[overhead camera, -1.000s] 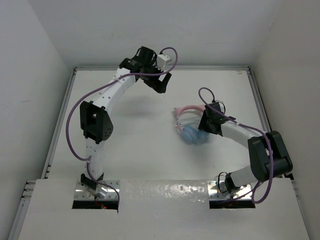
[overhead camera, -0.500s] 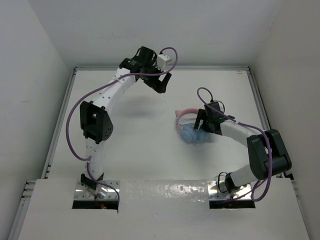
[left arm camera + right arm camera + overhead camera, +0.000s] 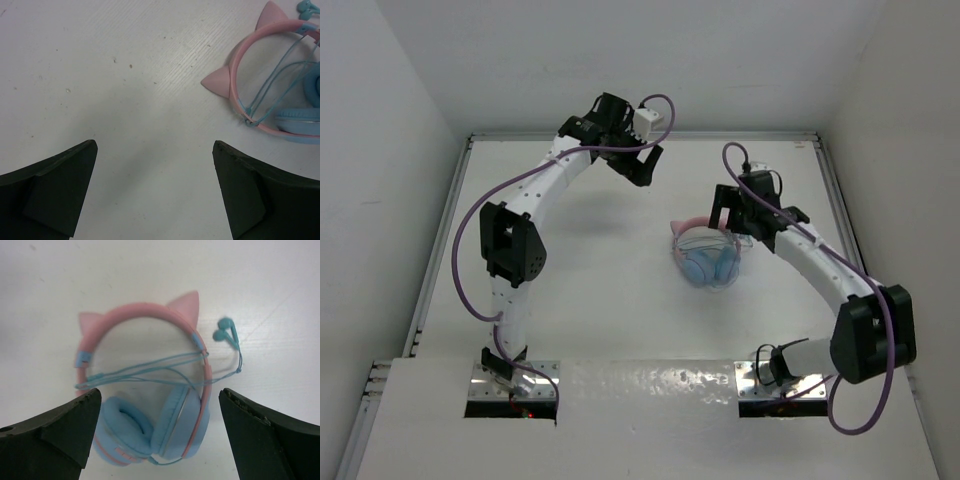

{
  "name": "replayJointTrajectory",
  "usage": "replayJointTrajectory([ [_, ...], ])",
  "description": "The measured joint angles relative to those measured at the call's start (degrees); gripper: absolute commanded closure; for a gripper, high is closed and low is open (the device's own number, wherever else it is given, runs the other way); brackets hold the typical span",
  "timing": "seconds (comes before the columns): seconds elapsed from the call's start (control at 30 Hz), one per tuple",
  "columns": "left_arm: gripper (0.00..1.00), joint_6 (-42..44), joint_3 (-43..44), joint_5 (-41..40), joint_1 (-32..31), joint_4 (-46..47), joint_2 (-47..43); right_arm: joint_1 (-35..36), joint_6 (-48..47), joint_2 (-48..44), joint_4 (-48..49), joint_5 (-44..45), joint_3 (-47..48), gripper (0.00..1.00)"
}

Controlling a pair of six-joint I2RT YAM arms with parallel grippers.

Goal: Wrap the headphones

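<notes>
The headphones point(image 3: 708, 257) lie flat on the white table, right of centre: pink cat-ear headband, two light blue ear cups folded together, thin teal cable strung in loops across the band. In the right wrist view the headphones point(image 3: 125, 430) sit straight below, and the cable's teal end point(image 3: 225, 332) rests beside the band. My right gripper point(image 3: 740, 222) hovers just behind and above them, open, its jaws point(image 3: 159, 392) wide with nothing gripped. My left gripper point(image 3: 645, 165) hangs open at the far middle of the table, its fingers point(image 3: 154, 143) over bare table, the headphones point(image 3: 235, 65) to its right and nearer me.
A raised rim point(image 3: 640, 135) borders the table at the back, and rails run down both sides. White walls stand close on the left, right and back. Thick purple cables point(image 3: 470, 230) loop off both arms.
My right gripper opened wide, let go of the headphones and rose back toward the far side. The headphones stay on the table. The left arm has not moved.
</notes>
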Motion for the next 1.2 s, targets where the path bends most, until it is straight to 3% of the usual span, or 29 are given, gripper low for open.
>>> replayJointTrajectory([
  [0.3, 0.01, -2.0, 0.0, -2.8, 0.1, 0.2, 0.0, -4.2, -3.0, -3.2, -11.9, -2.5, 18.5, 0.01],
  [0.47, 0.01, -3.6, 0.0, -5.5, 0.4, 1.2, 0.0, -16.6, -0.7, -2.6, -15.9, -7.8, 21.1, 0.01],
  [0.6, 0.01, -4.9, -0.4, -7.5, 1.1, 2.7, 0.0, -30.1, 4.3, -1.6, -16.2, -12.5, 16.6, 0.01],
  [0.7, 0.01, -6.1, -2.8, -9.0, 2.3, 4.5, -0.4, -36.3, 7.5, -0.9, -16.8, -13.6, 12.9, 0.01],
  [1.2, 0.01, -9.1, -12.2, -14.7, 7.5, 6.6, -2.0, -38.0, 10.0, 0.1, -19.9, -10.2, 11.5, 0.01],
])
